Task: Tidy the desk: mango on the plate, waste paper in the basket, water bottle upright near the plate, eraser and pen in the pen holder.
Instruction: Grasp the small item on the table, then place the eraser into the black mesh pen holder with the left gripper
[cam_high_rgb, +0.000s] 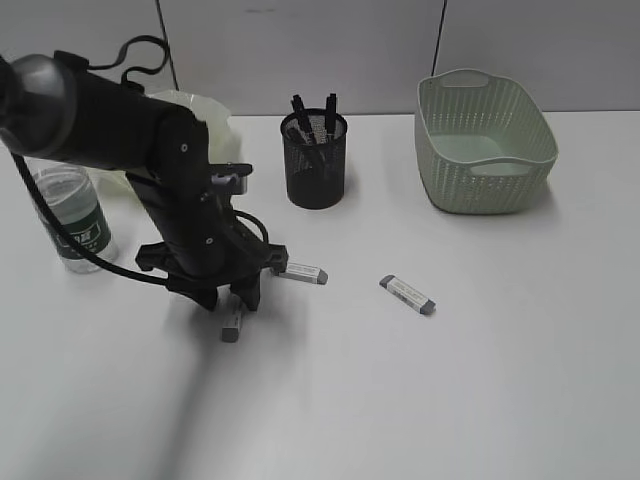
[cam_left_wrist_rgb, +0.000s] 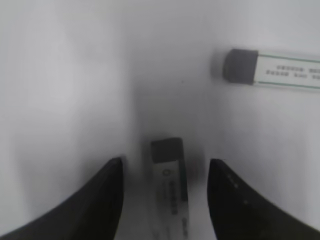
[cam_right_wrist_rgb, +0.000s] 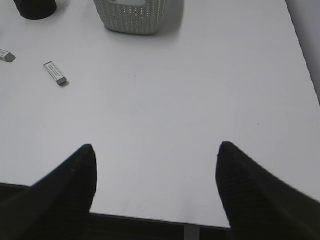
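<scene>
My left gripper is down at the desk, open, its jaws straddling a grey-tipped white eraser with a gap on each side. That eraser pokes out below the fingers. A second eraser lies just right of it and a third eraser farther right. Pens stand in the black mesh pen holder. The water bottle stands upright at the left, beside the plate, which my arm mostly hides. The basket stands back right. Mango and waste paper are hidden. My right gripper is open and holds nothing.
In the right wrist view the desk's near edge runs just under my right fingertips. That view also shows the basket, the pen holder and two erasers far off at the top left. A grey wall rises behind the desk.
</scene>
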